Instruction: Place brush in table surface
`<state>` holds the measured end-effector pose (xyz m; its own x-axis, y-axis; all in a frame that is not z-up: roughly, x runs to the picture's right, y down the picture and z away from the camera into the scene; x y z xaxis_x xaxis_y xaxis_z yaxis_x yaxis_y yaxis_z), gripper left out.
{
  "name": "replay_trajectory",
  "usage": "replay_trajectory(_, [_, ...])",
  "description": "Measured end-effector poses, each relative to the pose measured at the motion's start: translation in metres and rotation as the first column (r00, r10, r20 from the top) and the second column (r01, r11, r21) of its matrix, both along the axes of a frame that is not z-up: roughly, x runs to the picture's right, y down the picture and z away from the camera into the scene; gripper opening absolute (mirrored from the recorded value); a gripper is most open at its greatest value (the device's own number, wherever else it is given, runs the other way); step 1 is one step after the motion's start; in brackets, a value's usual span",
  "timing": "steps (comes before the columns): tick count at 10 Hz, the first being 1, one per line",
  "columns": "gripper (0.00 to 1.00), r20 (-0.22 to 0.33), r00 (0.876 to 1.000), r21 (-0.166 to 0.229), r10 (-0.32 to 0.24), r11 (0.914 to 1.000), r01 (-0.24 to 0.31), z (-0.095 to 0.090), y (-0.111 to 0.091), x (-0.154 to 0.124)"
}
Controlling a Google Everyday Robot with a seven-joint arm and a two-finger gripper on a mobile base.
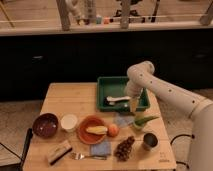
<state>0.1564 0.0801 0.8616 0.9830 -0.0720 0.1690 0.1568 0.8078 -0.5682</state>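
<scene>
- Nothing to read anywhere: no words, brands or numbers.
- Green tray (112, 87): plain walls, no label.
- Gripper (133, 106), hanging with fingers apart over the tray's right end, just beside the brush (117, 100): no marking legible.
- Metal cup (149, 141), in front of the tray on the table surface (65, 97): nothing legible either.

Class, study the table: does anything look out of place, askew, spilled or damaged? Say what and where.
Nothing looks spilled or damaged. The one misplaced item is the brush, lying inside the green tray rather than on the table surface; the open gripper hangs close beside it.
</scene>
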Motion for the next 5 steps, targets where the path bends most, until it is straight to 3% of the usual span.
replay_trajectory(5, [0.8, 0.012, 0.999, -0.011, 0.041, 0.9991, -0.04, 0.018, 0.001, -0.006])
